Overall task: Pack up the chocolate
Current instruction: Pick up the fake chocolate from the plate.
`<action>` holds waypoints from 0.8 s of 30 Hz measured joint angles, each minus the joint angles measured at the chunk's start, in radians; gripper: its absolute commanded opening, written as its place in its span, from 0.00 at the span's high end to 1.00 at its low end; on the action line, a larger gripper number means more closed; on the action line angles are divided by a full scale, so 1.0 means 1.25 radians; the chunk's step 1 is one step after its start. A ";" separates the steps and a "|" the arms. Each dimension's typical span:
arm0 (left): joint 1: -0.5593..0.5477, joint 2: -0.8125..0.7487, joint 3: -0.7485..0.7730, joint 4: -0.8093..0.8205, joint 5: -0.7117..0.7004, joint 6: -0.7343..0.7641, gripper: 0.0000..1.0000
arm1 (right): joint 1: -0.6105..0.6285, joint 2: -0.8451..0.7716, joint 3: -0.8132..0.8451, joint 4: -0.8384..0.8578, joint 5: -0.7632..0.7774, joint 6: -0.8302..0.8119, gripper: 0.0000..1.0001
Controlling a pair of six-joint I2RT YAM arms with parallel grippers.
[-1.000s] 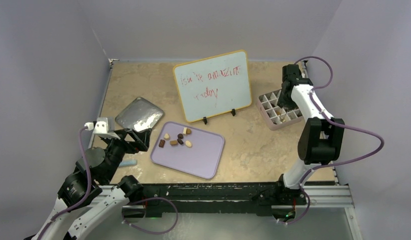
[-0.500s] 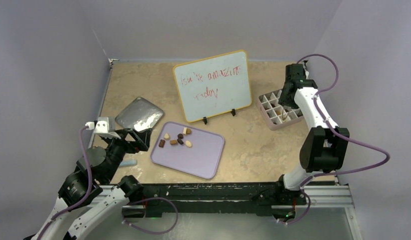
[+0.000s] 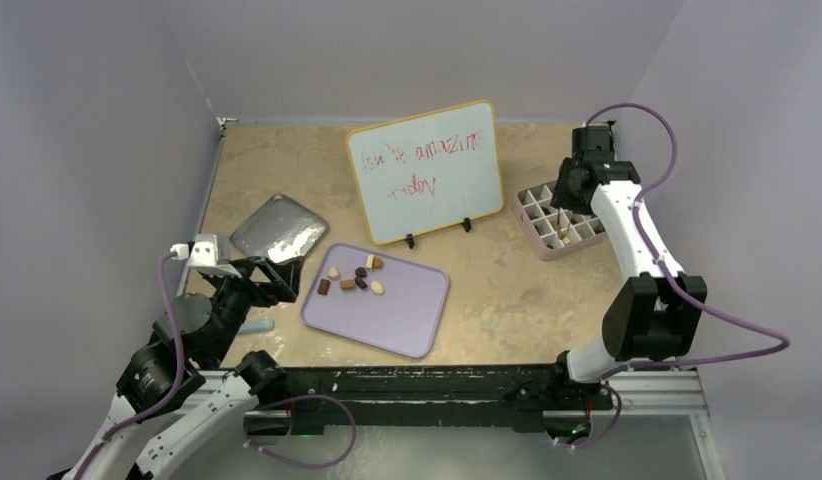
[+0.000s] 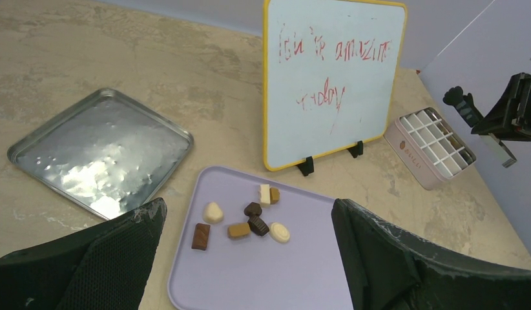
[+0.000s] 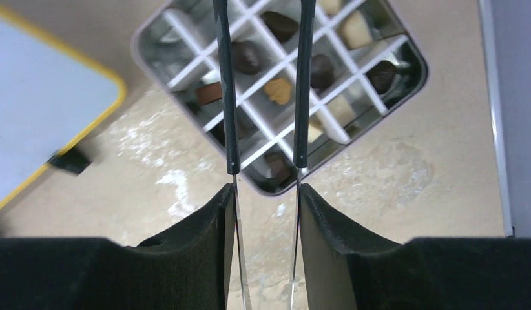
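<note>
Left gripper (image 3: 275, 277): hangs high over the near-left part of the bench (image 4: 185, 58), just beside the purple tray; jaws wide, nothing between them.
Purple tray (image 4: 269, 278): flat on the bench near the middle, mostly bare.
Chocolate (image 4: 247, 219): eight loose pieces clustered at the tray's far-left part: dark, tan and cream, some touching.
Metal tray (image 4: 101, 152): left of the purple tray, nothing on it.
Whiteboard (image 4: 334, 84): upright on its feet behind the purple tray, red writing on it.
Pink box (image 4: 410, 154): far right, well apart from the purple tray, with a white grid inside.
Packed pieces (image 5: 382, 74): about ten cells visibly hold one piece each; a few cells look vacant, and others are hidden behind the thin blades.
Right gripper (image 3: 567, 195): above the box, jaws narrowly apart, nothing held between the blades.
Done: judging by the filled cells, well over half.
Left: the eight pieces on the tray need carrying across to the remaining cells.
</note>
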 measured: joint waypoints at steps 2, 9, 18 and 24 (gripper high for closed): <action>0.000 0.001 0.000 0.000 0.000 0.000 0.01 | 0.020 -0.027 -0.002 -0.001 -0.013 -0.003 0.60; 0.000 0.004 0.000 0.000 -0.005 0.000 0.01 | 0.306 -0.081 -0.002 -0.028 0.005 -0.003 0.60; 0.000 0.005 0.000 0.000 -0.021 -0.001 0.01 | 0.635 -0.112 -0.002 -0.049 0.000 -0.013 0.61; 0.000 0.005 0.000 0.000 -0.027 -0.001 0.01 | 0.794 -0.076 0.002 -0.058 -0.002 -0.021 0.60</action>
